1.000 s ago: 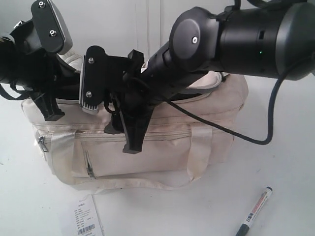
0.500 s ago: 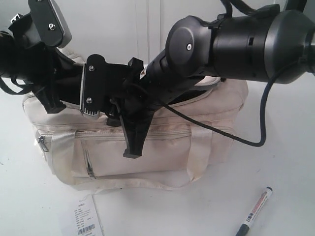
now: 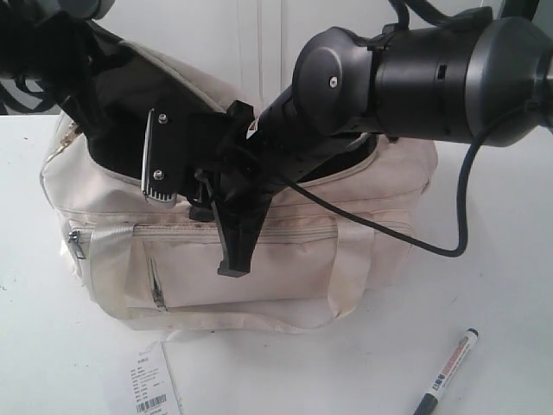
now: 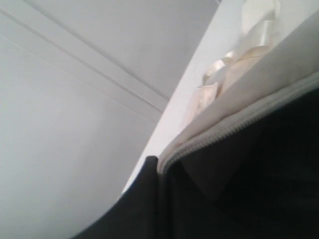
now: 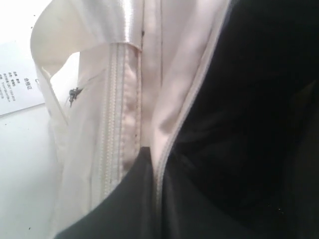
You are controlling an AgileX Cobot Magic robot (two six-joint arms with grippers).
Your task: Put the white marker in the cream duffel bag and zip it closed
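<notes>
The cream duffel bag (image 3: 371, 242) stands mid-table with its top zip undone and its dark inside showing. My left gripper (image 3: 79, 117) is at the bag's back left, shut on the far zip edge (image 4: 234, 124) and holding that flap raised. My right gripper (image 3: 232, 246) is shut on the near zip edge (image 5: 164, 149), with one finger (image 5: 142, 164) outside the front wall and the other hidden inside. The white marker (image 3: 447, 372) lies alone on the table at the front right, well away from both grippers.
A printed paper tag (image 3: 147, 385) lies on the table in front of the bag's left end. A black cable (image 3: 458, 216) loops from the right arm over the bag's right end. The front pocket zip (image 3: 155, 290) faces the camera.
My left gripper has gone up and back with the far edge of the opening, so the bag's mouth gapes wider. The right arm has hardly moved, and the marker lies where it was.
</notes>
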